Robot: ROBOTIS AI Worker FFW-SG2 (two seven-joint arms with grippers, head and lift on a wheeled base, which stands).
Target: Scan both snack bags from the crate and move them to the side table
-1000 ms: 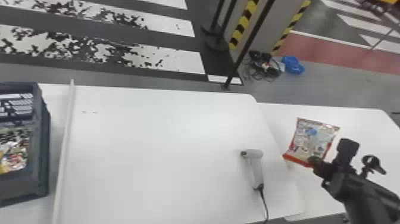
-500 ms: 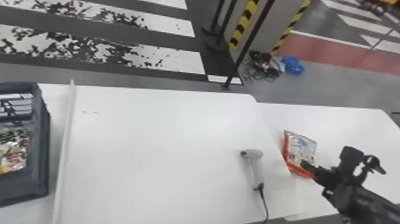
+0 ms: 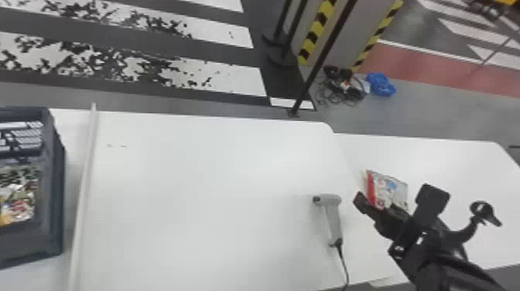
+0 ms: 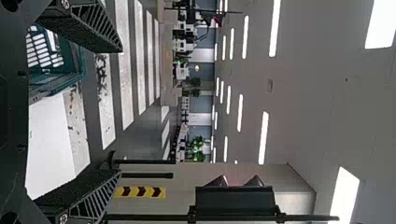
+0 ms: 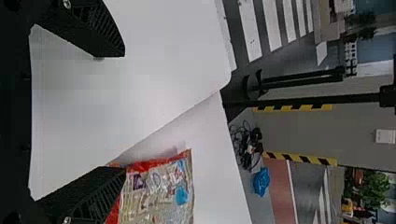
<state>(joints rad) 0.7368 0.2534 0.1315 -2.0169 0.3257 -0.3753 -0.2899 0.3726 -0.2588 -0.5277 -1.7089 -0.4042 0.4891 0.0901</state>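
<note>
White worktop (image 3: 216,174) at left, white side table (image 3: 456,158) at right, with the red-edged, printed plastic snack bag (image 3: 392,189) on it.
My right gripper (image 3: 379,205) is on its near side, jaws wide apart, holding nothing; my left gripper (image 4: 120,111) is also wide open and empty. Left of the bag lies the grey, pistol-shaped scanner (image 3: 332,222); colourful packaging (image 3: 19,209) sits inside the dark plastic crate (image 3: 56,216) at left.

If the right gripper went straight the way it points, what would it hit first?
Likely the white table under the scanner, seen between the open fingers of the right gripper, though depth is unclear; the bag shows by its right finger.
</note>
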